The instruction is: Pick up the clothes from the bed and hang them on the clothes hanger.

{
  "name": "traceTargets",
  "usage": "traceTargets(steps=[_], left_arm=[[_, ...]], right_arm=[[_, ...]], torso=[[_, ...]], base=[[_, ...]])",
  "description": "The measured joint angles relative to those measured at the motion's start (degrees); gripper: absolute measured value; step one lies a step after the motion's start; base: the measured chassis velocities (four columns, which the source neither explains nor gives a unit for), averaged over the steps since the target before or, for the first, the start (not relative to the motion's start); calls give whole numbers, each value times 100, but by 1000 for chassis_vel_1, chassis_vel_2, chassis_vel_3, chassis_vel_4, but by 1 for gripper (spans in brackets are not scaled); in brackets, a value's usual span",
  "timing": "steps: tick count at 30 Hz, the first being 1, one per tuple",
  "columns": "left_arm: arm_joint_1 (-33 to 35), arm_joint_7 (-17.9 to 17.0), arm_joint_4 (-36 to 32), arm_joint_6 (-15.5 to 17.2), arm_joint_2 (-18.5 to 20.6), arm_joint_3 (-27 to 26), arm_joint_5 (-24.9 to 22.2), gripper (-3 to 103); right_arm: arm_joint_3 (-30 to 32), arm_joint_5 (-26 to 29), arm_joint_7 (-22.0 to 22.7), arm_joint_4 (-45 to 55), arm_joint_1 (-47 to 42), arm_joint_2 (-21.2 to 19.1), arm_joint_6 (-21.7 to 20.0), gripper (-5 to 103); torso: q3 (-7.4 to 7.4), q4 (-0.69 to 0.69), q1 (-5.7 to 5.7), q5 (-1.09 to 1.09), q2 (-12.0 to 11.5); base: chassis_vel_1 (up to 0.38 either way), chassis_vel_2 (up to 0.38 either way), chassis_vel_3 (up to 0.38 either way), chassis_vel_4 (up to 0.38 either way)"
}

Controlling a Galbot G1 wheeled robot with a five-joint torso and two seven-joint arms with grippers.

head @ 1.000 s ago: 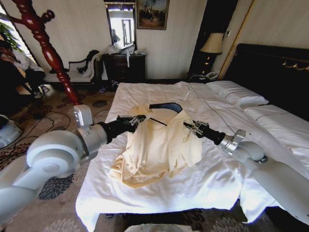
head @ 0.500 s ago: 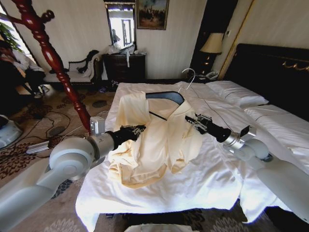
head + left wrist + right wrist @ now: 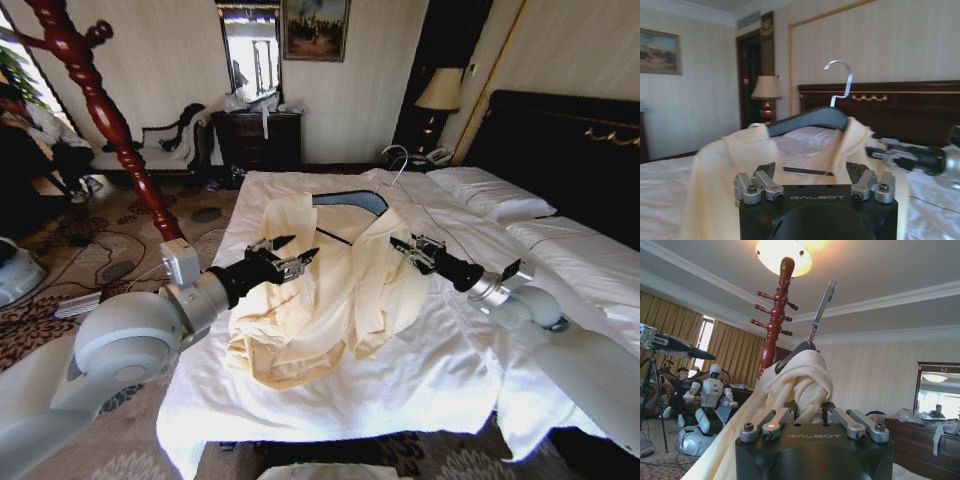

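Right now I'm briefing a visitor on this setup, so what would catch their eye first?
The cream shirt draped over a black hanger, raised above the white bed. The right end effector is at its right shoulder, and the left end effector is open beside its left sleeve. A red wooden stand rises at far left.

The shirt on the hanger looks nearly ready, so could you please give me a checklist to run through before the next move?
1. Shirt draped over hanger: ok, both shoulders covered.
2. Hanger hook free and upright: ok.
3. Left end effector released: ok, fingers open beside the cloth.
4. Right end effector gripping shirt or hanger: ok.
5. Shirt hem clear of bed: not ok, it lies on the duvet.
6. Wooden coat stand within view: ok.
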Motion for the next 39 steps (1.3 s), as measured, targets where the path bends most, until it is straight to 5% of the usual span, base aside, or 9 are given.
traceTargets(steps=[3,8,39], left_arm=[[-3,-425,101,136,23,-4,100,96],[-53,-709,470,239,56,68,353,100],[-851,-393,1623,419,-1134,933,838,100]], right_arm=[[30,-16,-1,45,-48,-17,5,20],[34,-87,-17,97,-42,-24,80,18],[-76,-118,-229,510,-177,-106,81,18]], torso=[[0,-1,0,0,0],[0,0,0,-1,0],[0,-1,0,0,0]], base=[[0,0,0,0],[0,0,0,0],[0,0,0,0]])
